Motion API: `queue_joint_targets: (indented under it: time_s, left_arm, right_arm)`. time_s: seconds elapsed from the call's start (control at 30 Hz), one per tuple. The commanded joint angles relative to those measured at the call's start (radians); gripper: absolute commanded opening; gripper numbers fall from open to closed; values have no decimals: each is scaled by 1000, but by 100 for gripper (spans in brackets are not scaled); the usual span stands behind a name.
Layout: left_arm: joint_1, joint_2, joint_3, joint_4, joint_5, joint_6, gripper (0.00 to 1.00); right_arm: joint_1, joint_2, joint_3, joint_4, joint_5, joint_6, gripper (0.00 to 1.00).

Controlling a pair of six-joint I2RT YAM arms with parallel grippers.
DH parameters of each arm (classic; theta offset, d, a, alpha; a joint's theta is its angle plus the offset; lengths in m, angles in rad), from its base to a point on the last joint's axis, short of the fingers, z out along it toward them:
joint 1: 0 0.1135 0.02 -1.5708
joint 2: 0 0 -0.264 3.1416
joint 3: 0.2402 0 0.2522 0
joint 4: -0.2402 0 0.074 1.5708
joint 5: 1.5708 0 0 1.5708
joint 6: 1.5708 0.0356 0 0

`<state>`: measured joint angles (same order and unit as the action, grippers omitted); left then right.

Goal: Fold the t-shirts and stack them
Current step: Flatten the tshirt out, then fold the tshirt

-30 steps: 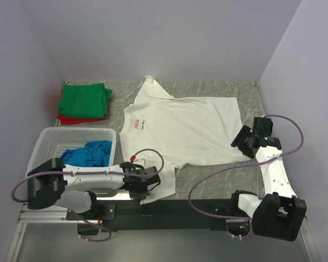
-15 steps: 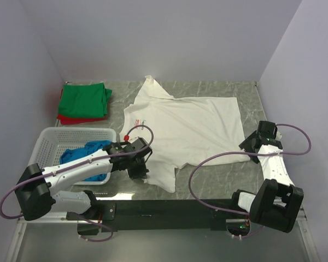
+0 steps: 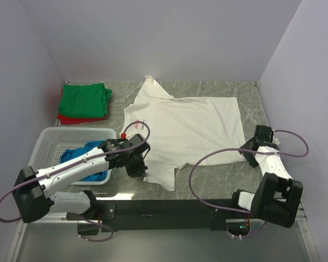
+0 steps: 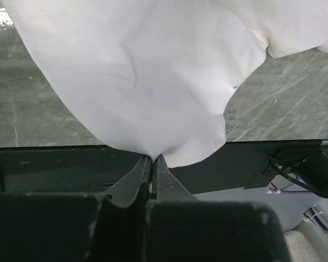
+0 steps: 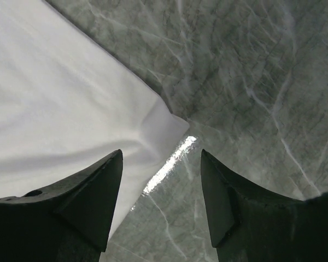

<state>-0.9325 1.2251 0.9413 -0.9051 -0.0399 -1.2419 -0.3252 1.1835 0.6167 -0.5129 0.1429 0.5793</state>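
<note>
left tool (image 4: pixel 153 160) pinched on white shirt (image 4: pixel 136 71) hem; right tool (image 5: pixel 160 158) wide over corner: close on it low, then lift both evenly.

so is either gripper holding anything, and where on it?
The left gripper is shut on the white t-shirt, pinching its near left edge. The right gripper is open over the shirt's near right corner, holding nothing.
</note>
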Motion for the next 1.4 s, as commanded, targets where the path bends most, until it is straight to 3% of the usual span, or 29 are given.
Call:
queue_joint_targets:
  time_s: [0.0, 0.3, 0.5, 0.53, 0.63, 0.7, 1.1, 1.37]
  left_arm:
    - [3, -42, 30, -37, -6, -34, 1]
    - [4, -36, 51, -61, -20, -37, 1]
    - [11, -42, 73, -58, -37, -48, 1]
    - [11, -58, 74, -60, -40, -56, 1]
    - [11, -108, 60, -60, -43, -74, 1]
    - [12, -153, 33, -58, -25, -80, 1]
    - [5, -326, 34, -130, 64, -68, 1]
    - [-77, -404, 16, -130, 80, -185, 1]
  right_arm:
    - [-8, 31, 2, 70, 43, 36, 66]
    - [-15, 123, 41, 100, 70, 54, 60]
    - [-17, 99, 29, 108, 54, 24, 36]
    - [-17, 93, 26, 108, 43, 14, 23]
    - [-17, 70, 18, 100, 40, -2, 5]
    - [-15, 59, 20, 88, 38, -19, 1]
    - [29, -77, 35, -68, 64, -24, 0]
    - [44, -173, 51, -134, 72, -22, 0]
